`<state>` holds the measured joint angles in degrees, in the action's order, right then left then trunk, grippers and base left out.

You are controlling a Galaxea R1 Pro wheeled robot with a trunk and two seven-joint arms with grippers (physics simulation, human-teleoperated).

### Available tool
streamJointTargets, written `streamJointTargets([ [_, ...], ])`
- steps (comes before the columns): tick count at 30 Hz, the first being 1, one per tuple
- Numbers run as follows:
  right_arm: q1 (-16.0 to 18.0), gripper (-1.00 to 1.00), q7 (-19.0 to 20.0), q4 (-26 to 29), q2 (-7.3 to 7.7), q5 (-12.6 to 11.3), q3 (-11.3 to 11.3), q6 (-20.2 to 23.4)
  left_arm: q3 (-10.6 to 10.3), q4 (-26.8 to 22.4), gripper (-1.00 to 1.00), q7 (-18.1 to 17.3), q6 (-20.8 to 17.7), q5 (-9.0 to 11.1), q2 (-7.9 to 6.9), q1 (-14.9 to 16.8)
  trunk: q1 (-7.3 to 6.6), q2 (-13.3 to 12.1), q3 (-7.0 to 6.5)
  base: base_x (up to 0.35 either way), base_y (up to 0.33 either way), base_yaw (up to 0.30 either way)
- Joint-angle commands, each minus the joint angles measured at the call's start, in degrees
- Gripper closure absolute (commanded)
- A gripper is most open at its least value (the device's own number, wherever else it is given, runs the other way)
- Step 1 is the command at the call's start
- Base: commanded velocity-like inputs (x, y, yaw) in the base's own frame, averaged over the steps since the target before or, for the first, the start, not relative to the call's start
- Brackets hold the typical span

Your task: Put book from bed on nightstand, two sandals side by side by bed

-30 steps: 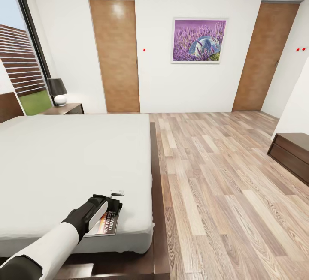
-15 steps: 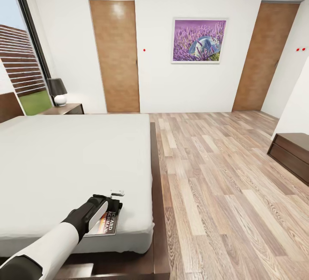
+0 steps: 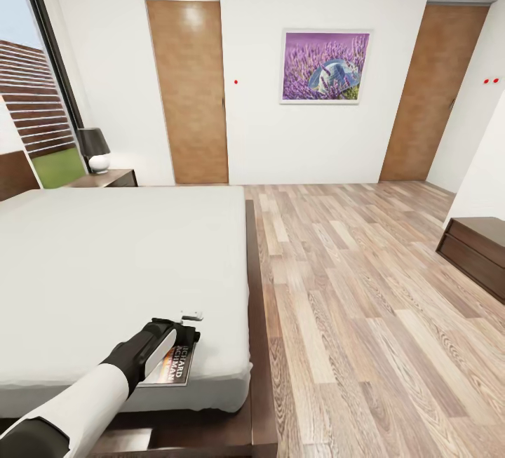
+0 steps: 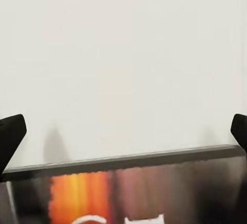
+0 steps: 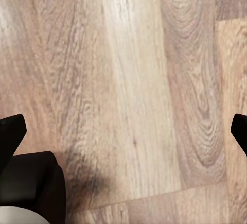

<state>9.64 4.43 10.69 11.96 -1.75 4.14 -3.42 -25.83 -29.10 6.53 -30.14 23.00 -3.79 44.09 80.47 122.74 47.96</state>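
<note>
The bedroom's white far wall [image 3: 266, 135] spans the top of the head view, with one brown door [image 3: 188, 90] at about eleven o'clock and a second brown door [image 3: 433, 92] at about two o'clock; between them hangs a purple picture [image 3: 325, 66] of lavender-like flowers, bearing no writing that can be read. The light wood-plank floor [image 3: 365, 318] fills the right half, from three to five o'clock. The bed [image 3: 119, 268], its light-grey mattress on a dark brown base, takes up the left half from seven to ten o'clock. A black-framed window [image 3: 31, 72] stands at ten o'clock. A dark brown cabinet [image 3: 477, 254] sits at the three o'clock edge, and a nightstand [image 3: 109, 178] beyond the bed's far corner carries a small lamp [image 3: 95, 149] with a dark shade. The left arm reaches in from seven o'clock, and the left gripper [image 3: 184, 332] hovers over the book [image 3: 175, 367], which lies flat on the mattress near its front right corner; the cover's white block lettering reads roughly "ICHARD ACHMAN", partly hidden by the arm. In the left wrist view the fingertips [image 4: 11, 134] stand wide apart, just above the book's edge and orange cover. In the right wrist view the right gripper's fingertips [image 5: 12, 131] are also spread wide, over bare floor planks.
</note>
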Motion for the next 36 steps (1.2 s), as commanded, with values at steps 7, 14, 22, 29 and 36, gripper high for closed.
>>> streamJointTargets([
  [7, 0.03, -1.0, 0.41, -0.06, -0.01, -0.18, 0.43, -0.22, -0.45, -0.16, -1.0, 0.49, -0.19, 0.64, -0.08, 0.03, -0.01, 0.02, 0.06, -0.004, 0.0, 0.0],
  [14, 0.03, -1.0, 0.41, -0.06, -0.02, -0.18, 0.43, -0.2, -0.45, -0.16, -1.0, 0.5, -0.19, 0.64, -0.08, 0.03, -0.01, 0.02, 0.06, -0.001, 0.0, 0.0],
  [22, 0.03, -1.0, 0.41, -0.06, -0.01, -0.18, 0.43, -0.25, -0.45, -0.2, -1.0, 0.55, 0.04, 0.64, -0.08, 0.03, -0.01, 0.02, 0.06, 0.0, 0.0, 0.0],
  [29, 0.03, -1.0, 0.41, -0.06, -0.03, -0.16, 0.43, -0.21, -0.42, -0.66, -1.0, 0.36, 0.13, 0.73, -0.12, 0.03, -0.01, 0.02, 0.06, 0.0, 0.0, 0.0],
  [36, 0.03, -1.0, 0.48, 0.07, -0.04, -0.11, 0.43, -0.19, -0.14, -6.51, -1.0, 0.26, -2.98, 0.8, -0.29, 0.09, -0.01, 0.02, 0.06, 0.0, 0.0, 0.0],
])
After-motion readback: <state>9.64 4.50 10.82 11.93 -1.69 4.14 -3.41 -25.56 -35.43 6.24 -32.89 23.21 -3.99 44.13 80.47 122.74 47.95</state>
